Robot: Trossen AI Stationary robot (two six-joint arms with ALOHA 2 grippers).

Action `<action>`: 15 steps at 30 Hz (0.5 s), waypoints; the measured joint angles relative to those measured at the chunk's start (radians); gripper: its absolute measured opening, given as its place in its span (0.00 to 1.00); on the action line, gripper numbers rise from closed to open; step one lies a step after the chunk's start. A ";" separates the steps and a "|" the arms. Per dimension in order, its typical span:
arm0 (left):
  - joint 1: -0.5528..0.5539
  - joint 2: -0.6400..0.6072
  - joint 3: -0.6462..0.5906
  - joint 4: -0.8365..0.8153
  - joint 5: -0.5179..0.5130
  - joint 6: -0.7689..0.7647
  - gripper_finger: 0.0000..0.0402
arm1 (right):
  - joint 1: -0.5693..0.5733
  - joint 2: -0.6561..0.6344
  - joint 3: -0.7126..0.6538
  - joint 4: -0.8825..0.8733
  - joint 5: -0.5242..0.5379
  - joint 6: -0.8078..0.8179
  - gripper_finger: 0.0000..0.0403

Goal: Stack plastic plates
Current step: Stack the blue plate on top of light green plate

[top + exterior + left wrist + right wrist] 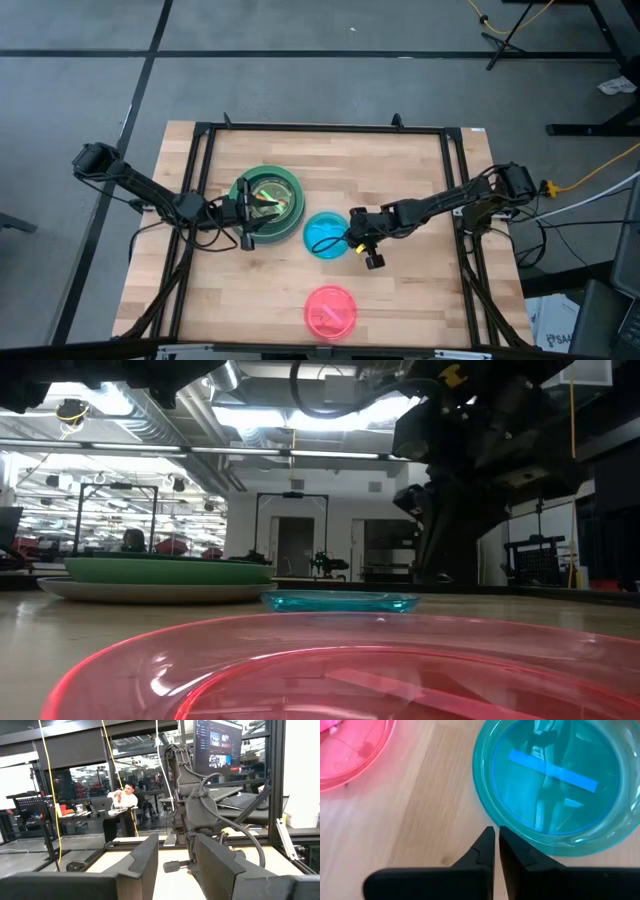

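Wood table (pixel 400 250): blue plate (pixel 325 236) at centre, stack (pixel 266 195) at its 10 o'clock, pink plate (pixel 330 312) at 6. Right gripper (pixel 496 837) jaws closed, empty, at blue's rim. Reopen, straddle rim, then pinch. Left gripper (pixel 176 851) jaws open over stack.

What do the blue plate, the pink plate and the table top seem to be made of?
Blue plate: probably clear tinted plastic, glossy; the wood shows through it. Pink plate: seemingly the same translucent glossy plastic, with reflections on its rim. Table top: pale wood planks with visible grain and seams, matte.
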 joint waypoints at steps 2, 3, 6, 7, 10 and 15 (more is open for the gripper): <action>0.000 0.000 0.000 -0.006 0.000 0.000 0.31 | 0.000 0.001 0.000 0.005 0.011 -0.006 0.05; 0.000 0.000 0.000 -0.009 0.000 0.000 0.31 | 0.000 0.003 0.000 0.009 0.024 -0.004 0.06; 0.000 0.000 0.000 -0.018 0.000 0.000 0.31 | 0.000 0.004 0.000 0.016 0.056 0.010 0.12; 0.000 0.000 0.000 -0.020 0.001 0.000 0.31 | 0.000 0.011 0.000 0.028 0.061 0.010 0.15; 0.000 0.000 0.000 -0.023 0.000 0.000 0.31 | 0.000 0.024 0.000 0.054 0.058 0.008 0.25; 0.000 -0.001 0.000 -0.028 0.000 -0.002 0.31 | 0.000 0.051 0.000 0.077 0.017 -0.031 0.44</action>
